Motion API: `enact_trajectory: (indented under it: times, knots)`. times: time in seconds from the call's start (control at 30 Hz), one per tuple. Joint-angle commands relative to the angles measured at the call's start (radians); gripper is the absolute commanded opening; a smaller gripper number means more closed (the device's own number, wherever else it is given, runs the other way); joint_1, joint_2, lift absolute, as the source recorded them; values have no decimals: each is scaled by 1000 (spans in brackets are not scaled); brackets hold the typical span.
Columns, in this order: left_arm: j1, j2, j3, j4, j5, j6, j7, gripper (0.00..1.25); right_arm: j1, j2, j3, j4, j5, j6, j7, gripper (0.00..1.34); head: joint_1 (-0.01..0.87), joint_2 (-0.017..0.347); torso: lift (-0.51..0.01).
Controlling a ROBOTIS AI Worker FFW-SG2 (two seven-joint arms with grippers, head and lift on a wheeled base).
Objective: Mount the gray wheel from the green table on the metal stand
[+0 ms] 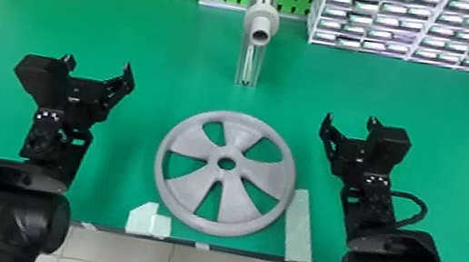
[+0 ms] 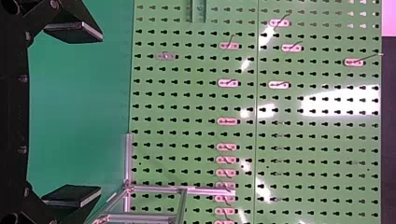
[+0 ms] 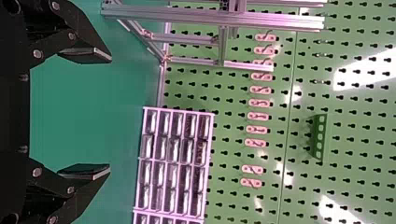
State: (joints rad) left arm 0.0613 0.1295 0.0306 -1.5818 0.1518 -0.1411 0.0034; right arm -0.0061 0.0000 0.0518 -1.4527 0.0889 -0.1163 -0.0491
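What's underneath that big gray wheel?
Under the gray wheel is the green table, visible through the openings between the spokes and the center hole. Whatever lies beneath the solid spokes and rim is covered, including whether the pale tape on the right runs under.

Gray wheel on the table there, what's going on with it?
Nothing is holding the gray wheel now; it lies flat on the green table, not mounted. The robot's left pincer and right pincer are open and empty, on either side of it. Beyond stands the metal stand, its gray hub bare.
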Motion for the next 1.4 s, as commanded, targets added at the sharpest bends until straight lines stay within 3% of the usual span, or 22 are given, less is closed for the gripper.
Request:
enact_trajectory:
  times: [0.0,0.63,0.93,1.1,1.37]
  knots:
    - [-6,-1,-3,0,5,0,3,1115,0,1,2,0,0,3,0,902,868,52,-93]
    - [-5,1,-3,0,3,-3,3,1115,-2,1,11,-17,-25,46,0,900,868,52,-93]
    - [-5,1,-3,0,3,-3,3,1115,-12,-3,51,-130,-86,253,3,905,868,52,-93]
    - [-3,-1,-3,0,3,-3,3,1115,-40,-25,95,-204,-113,446,25,905,868,52,-93]
    - [2,1,0,0,5,-3,3,1115,-106,-29,134,-267,-121,716,86,905,868,52,-93]
